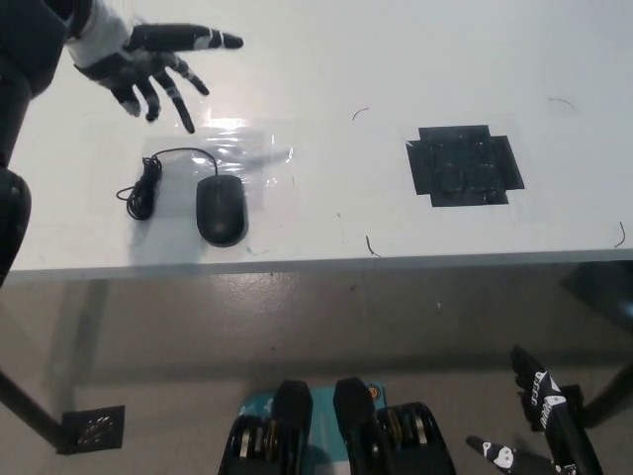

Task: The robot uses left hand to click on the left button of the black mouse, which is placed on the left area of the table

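A black mouse lies on the left part of the white table, close to the front edge, its cable coiled to its left. My left hand hangs raised above the table, up and to the left of the mouse, fingers spread and open, clear of the mouse. My right hand rests low at the bottom right, below the table edge, fingers apart and holding nothing.
A patch of black tape is stuck on the right part of the table. A clear film with glare lies just behind the mouse. The table's front edge runs across the middle of the picture, with floor below.
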Robot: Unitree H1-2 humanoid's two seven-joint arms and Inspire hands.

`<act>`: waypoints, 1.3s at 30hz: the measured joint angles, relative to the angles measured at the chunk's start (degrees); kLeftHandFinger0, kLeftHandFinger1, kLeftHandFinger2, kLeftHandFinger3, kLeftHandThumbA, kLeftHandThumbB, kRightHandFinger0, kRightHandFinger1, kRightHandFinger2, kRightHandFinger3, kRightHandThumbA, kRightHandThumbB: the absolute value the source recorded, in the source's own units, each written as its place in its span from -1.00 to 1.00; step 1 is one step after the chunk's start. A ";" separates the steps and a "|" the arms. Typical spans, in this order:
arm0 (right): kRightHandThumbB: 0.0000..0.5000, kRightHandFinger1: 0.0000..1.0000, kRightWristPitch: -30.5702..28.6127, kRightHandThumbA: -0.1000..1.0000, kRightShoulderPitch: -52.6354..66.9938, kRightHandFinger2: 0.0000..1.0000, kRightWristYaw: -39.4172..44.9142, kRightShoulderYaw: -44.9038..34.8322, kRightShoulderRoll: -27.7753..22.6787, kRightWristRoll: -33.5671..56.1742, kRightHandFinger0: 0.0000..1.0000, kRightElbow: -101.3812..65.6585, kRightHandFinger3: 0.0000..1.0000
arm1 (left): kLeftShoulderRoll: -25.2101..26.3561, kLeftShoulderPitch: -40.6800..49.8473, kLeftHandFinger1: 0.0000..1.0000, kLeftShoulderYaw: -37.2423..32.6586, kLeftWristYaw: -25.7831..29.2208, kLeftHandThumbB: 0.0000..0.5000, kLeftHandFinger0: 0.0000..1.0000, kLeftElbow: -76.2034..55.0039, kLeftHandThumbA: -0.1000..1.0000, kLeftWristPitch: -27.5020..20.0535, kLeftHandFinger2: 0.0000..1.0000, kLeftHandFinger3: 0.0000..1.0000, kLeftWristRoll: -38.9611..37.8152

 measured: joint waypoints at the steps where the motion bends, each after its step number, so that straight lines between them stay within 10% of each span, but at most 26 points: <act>1: -0.25 1.00 0.04 1.00 0.00 1.00 0.00 0.00 0.00 0.00 0.94 -0.08 1.00 | -0.02 0.41 -1.00 -0.45 -0.02 0.42 -1.00 0.03 1.00 -0.22 -0.34 1.00 0.26; 4: -0.20 1.00 0.10 1.00 0.00 1.00 0.04 0.00 0.00 0.02 0.94 -0.28 1.00 | -0.08 1.52 -0.75 -1.12 0.02 0.67 -1.00 0.05 1.00 -0.94 0.00 1.00 0.90; 5: -0.21 1.00 0.13 1.00 0.00 1.00 0.05 0.00 0.00 0.02 0.94 -0.34 1.00 | -0.17 2.04 0.36 -1.58 0.02 0.69 -0.15 0.16 1.00 -1.17 1.00 1.00 1.33; 6: -0.24 1.00 0.14 1.00 0.00 1.00 0.06 0.00 0.00 0.02 0.93 -0.35 1.00 | -0.22 2.39 0.60 -2.05 0.03 0.73 0.23 0.22 1.00 -1.34 1.00 1.00 1.63; 11: -0.24 1.00 0.15 1.00 -0.01 1.00 0.09 -0.01 -0.04 0.02 0.92 -0.35 1.00 | -0.69 3.42 -0.78 -3.65 -0.42 0.65 -0.91 1.35 1.00 -2.49 -0.39 1.00 2.74; 12: -0.18 1.00 0.16 1.00 -0.01 1.00 0.09 -0.01 -0.04 0.02 0.93 -0.35 1.00 | -0.71 3.51 0.49 -3.67 -0.38 0.51 0.39 1.39 1.00 -2.69 0.66 1.00 2.78; 14: -0.17 1.00 0.27 1.00 0.01 1.00 0.10 -0.01 -0.05 0.02 0.93 -0.44 1.00 | -0.74 4.36 0.54 -3.95 0.40 0.49 0.52 0.93 1.00 -4.59 0.66 1.00 3.26; 15: -0.17 1.00 0.33 1.00 0.03 1.00 0.11 -0.01 -0.06 0.02 0.93 -0.51 1.00 | -0.77 4.79 1.00 -4.12 0.65 0.34 1.00 0.67 1.00 -5.33 1.00 1.00 3.53; 34: -0.18 1.00 0.64 1.00 0.07 1.00 0.06 -0.05 -0.60 -0.04 0.88 -0.99 1.00 | -4.68 7.97 1.00 -4.01 5.16 0.54 1.00 0.80 1.00 -11.23 1.00 1.00 5.89; 38: -0.18 0.99 0.66 1.00 0.03 1.00 0.08 -0.05 -0.97 -0.01 0.86 -1.04 1.00 | -4.98 7.95 0.77 -3.98 5.80 0.51 0.93 1.19 1.00 -11.34 0.60 1.00 6.28; 39: -0.18 0.99 0.66 1.00 0.03 1.00 0.08 -0.05 -0.98 -0.01 0.86 -1.06 1.00 | -4.99 7.94 1.00 -3.96 5.81 0.50 1.00 1.21 1.00 -11.33 0.85 1.00 6.30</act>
